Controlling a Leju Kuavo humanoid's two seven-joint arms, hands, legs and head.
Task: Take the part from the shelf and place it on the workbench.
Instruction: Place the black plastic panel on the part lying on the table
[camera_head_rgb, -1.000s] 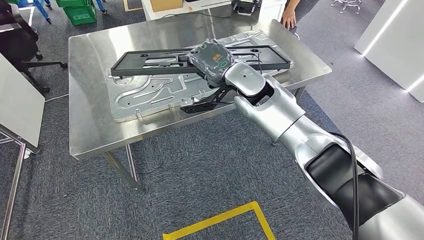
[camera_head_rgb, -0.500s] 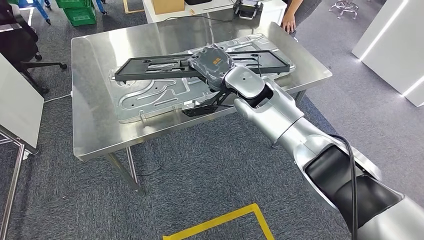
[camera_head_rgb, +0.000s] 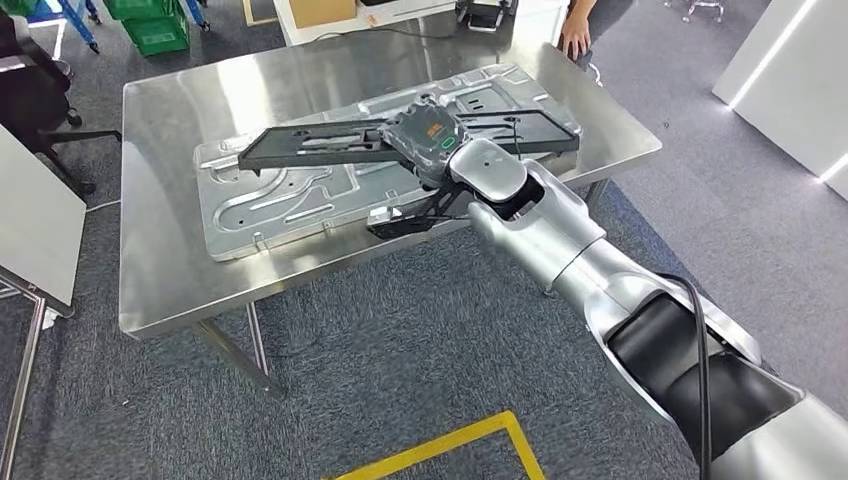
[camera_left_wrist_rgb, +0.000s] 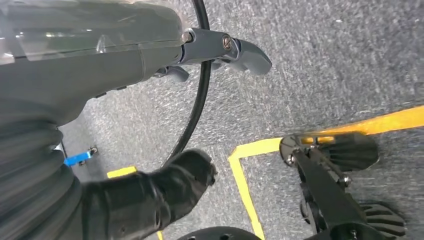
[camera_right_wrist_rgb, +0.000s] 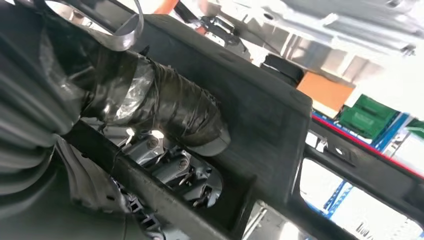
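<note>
Head view: black part (camera_head_rgb: 330, 142) over the workbench (camera_head_rgb: 170, 270)
Right hand (camera_head_rgb: 428, 128) grips it above the metal panel (camera_head_rgb: 280, 200); left hand (camera_left_wrist_rgb: 220, 47) hangs empty, fingers apart

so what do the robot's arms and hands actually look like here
The right arm is silver with a rounded wrist housing, a black section near the elbow and a black cable along it. The right hand has a grey back with an orange patch and a green-ringed mark. The left hand has a grey ribbed cover, dark fingers and a black cable.
</note>
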